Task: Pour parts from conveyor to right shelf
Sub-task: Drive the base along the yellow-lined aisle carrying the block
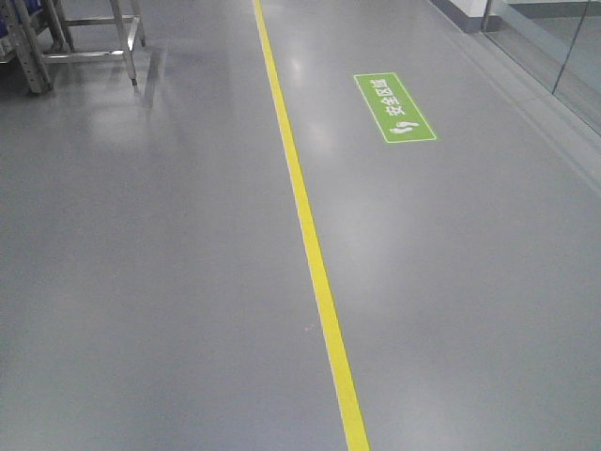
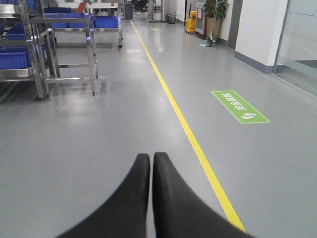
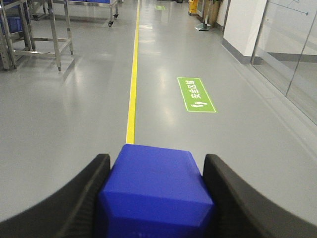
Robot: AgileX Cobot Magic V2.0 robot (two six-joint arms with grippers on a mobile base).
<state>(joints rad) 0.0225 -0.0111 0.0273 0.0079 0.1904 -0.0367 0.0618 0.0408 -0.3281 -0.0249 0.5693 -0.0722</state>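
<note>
My right gripper [image 3: 156, 163] is shut on a blue plastic box [image 3: 156, 191], which fills the gap between its two black fingers and hangs above the grey floor. My left gripper [image 2: 151, 157] is shut and empty, its two black fingers pressed together above the floor. Neither gripper shows in the front view. The conveyor and the right shelf are out of view. Any parts in the box are hidden.
A yellow floor line [image 1: 310, 235] runs ahead, with a green safety sign [image 1: 394, 108] to its right. Steel racks [image 2: 64, 49] with blue bins [image 2: 106, 21] stand far left. A glass wall [image 3: 292, 54] lines the right side.
</note>
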